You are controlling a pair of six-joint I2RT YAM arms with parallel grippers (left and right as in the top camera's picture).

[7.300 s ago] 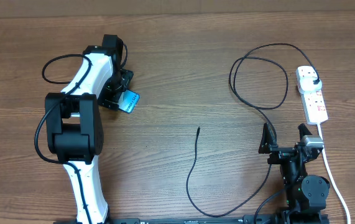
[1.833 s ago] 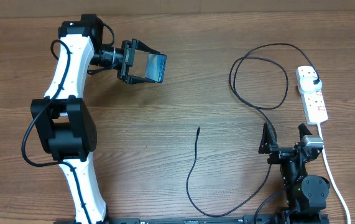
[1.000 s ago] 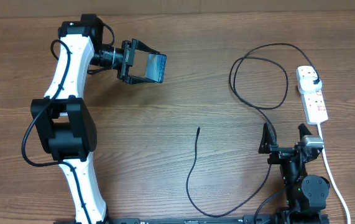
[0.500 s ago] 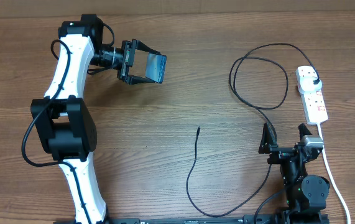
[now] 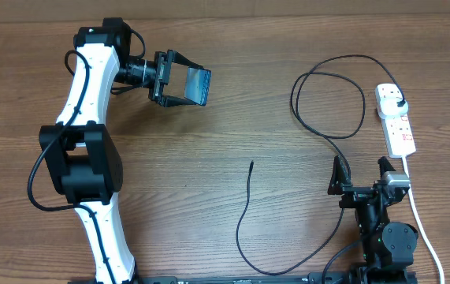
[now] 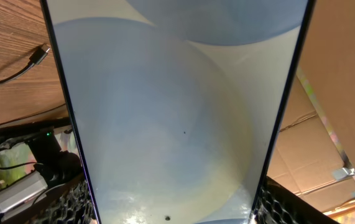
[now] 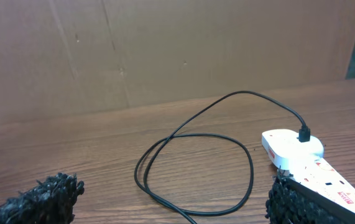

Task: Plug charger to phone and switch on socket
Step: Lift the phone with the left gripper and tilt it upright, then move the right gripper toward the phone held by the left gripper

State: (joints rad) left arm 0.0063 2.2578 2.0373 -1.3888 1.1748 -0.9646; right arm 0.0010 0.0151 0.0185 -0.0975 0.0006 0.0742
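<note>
My left gripper (image 5: 196, 85) is shut on the phone (image 5: 200, 85) and holds it off the table at the back left. In the left wrist view the phone (image 6: 177, 112), with its glowing pale blue-white screen, fills the frame between my fingers (image 6: 78, 200). The black charger (image 5: 329, 102) loops at the right; its plug sits in the white socket (image 5: 398, 126). Its connector tip (image 5: 251, 165) lies free at mid-table and shows in the left wrist view too (image 6: 40, 55). My right gripper (image 5: 361, 175) stands open near the front right with nothing in it, just short of the charger loop (image 7: 196, 162) and the socket (image 7: 301, 158).
The socket's thick white cord (image 5: 422, 221) runs down the right edge toward the front. The charger's slack curves along the front (image 5: 288, 268), close to my right arm's base. A brown cardboard wall (image 7: 165, 50) stands behind the table.
Since the oldest frame my left arm has lifted the phone up and to the right, away from the table. Over the last two seconds nothing has moved.
</note>
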